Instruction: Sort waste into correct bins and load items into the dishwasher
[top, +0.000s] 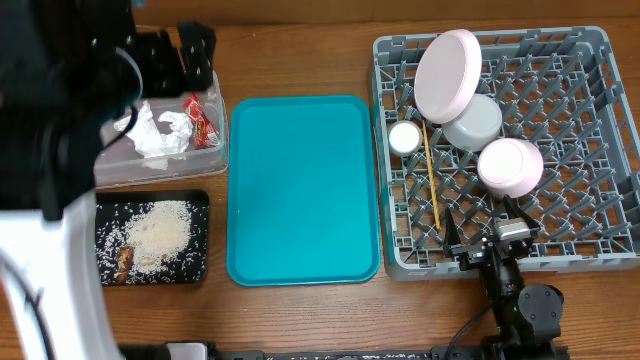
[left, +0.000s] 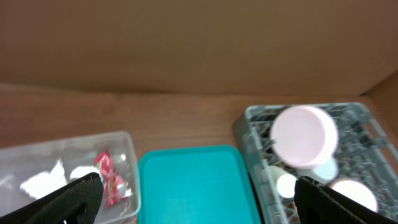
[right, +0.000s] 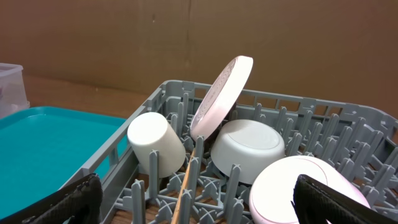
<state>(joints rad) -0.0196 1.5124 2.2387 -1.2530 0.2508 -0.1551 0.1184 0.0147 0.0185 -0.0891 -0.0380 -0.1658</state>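
The clear bin holds white napkins and a red wrapper. Rice scraps lie in the black bin. In the grey dishwasher rack stand a pink plate, a grey-white bowl, a pink bowl, a white cup and chopsticks. My left gripper hangs open and empty over the clear bin's far edge. At the rack's near edge my right gripper is open, facing the pink bowl and a chopstick.
A teal tray lies between the bins and the rack, with nothing on it. A brown cardboard wall rises behind the table. The left arm's black and white body covers the table's left side.
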